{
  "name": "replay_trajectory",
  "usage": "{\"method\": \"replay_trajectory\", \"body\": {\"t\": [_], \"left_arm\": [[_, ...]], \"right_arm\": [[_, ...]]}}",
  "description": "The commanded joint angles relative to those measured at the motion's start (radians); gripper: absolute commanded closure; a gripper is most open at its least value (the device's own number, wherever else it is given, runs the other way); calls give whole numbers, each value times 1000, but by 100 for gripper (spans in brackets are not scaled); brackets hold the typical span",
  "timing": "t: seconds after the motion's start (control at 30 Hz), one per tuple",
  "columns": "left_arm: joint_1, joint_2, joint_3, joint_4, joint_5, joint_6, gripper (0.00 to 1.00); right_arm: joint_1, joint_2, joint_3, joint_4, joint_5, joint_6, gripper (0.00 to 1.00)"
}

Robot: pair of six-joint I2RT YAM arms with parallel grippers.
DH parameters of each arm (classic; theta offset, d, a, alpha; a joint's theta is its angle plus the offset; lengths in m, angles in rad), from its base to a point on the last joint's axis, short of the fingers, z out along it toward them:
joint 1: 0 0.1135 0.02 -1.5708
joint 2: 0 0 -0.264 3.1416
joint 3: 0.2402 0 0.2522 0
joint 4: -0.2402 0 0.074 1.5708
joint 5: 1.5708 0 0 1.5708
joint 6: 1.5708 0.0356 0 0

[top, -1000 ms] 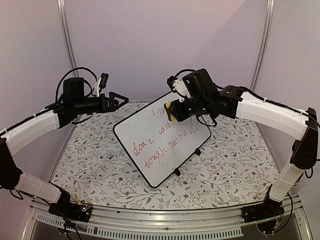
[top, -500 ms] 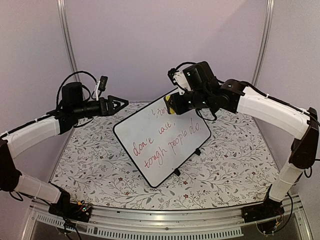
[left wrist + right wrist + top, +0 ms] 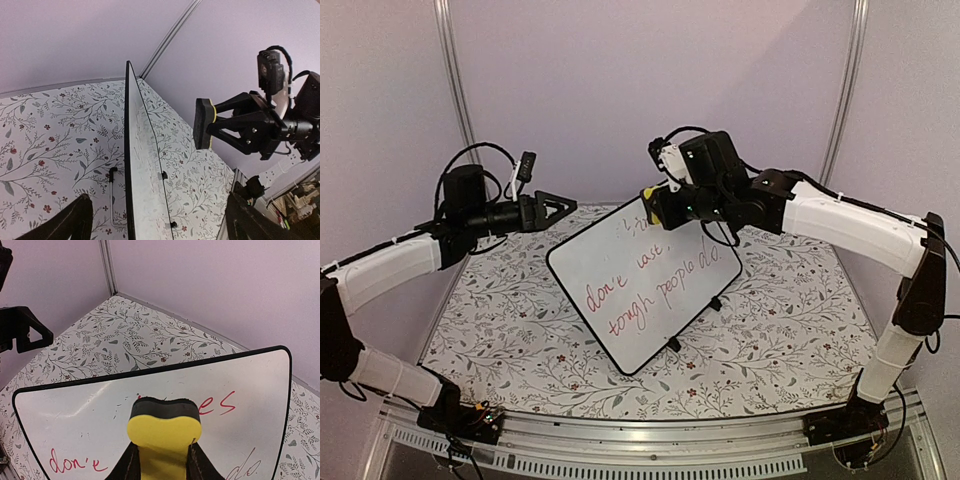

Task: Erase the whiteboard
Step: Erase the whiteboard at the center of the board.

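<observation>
— What has shifted?

— The right arm has swung left and toward the far wall. The eraser, which sat over the top line of writing, is still over it, near the top edge of the whiteboard.

— And the board itself?

— It is unmoved in the middle of the counter, standing on its long lower edge on small black feet. Its long axis runs diagonally from near-left to far-right, and the written face looks toward the right arm's side.

— What are the surfaces like?

— The board has a smooth, glossy white face, a thin black frame and rounded corners. The writing is red cursive with a few darker strokes. The counter is covered in a print of grey sprigs and small red flowers. The eraser is a yellow foam block with a waisted outline and a dark felt pad.

— How are the arms posed?

— The right arm reaches in high with its elbow bent, and the right fingers pinch the eraser's yellow body. The left wrist view shows a clear gap between the felt and the board. The left arm stretches in level from the left. The left fingers are spread wide and hold nothing, aimed at the board's edge but apart from it.
</observation>
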Motion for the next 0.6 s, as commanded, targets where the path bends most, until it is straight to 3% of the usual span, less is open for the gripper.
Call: {"method": "replay_trajectory", "body": {"t": [0.0, 0.3, 0.57], "left_arm": [[10, 33, -1, 38, 44, -13, 10], [-1, 96, 20, 29, 53, 10, 17], [-55, 188, 152, -81, -6, 42, 23]], "right_arm": [[-7, -37, -73, 137, 33, -51, 71], [-7, -27, -127, 286, -27, -70, 71], [-6, -40, -156, 322, -38, -90, 70]]}}
